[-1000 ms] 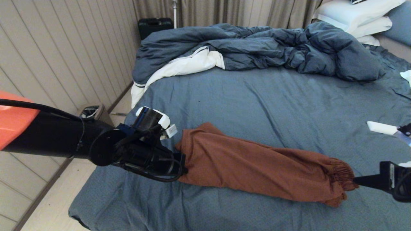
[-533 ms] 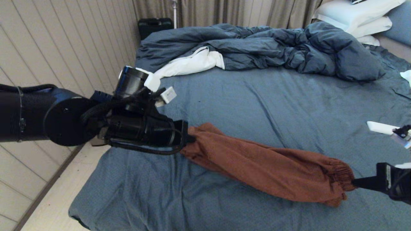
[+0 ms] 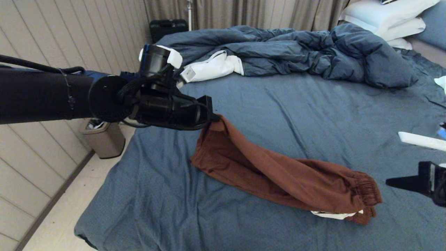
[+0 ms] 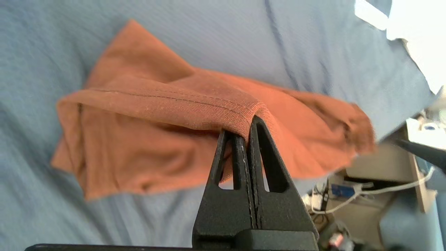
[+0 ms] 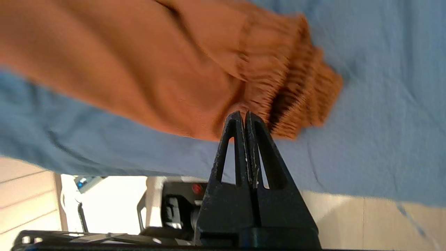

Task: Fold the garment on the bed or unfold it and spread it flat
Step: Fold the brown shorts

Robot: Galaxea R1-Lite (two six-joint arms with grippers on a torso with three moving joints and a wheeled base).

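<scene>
Rust-brown shorts (image 3: 278,174) hung from the left gripper (image 3: 213,118), jaws clamped on the hem above the bed (image 3: 313,101); right gripper (image 3: 392,182) jaws closed, empty.

You have a large bed (image 3: 278,115) with a wrinkled slate-blue sheet. Along its far edge lies a rumpled dark-blue duvet with white lining (image 3: 278,52), and white pillows (image 3: 386,17) sit at the far right corner. Toward the near edge the rust-brown knit shorts (image 3: 278,174) lie lengthwise, their left end raised off the sheet, the gathered waistband resting nearer the right edge.
</scene>
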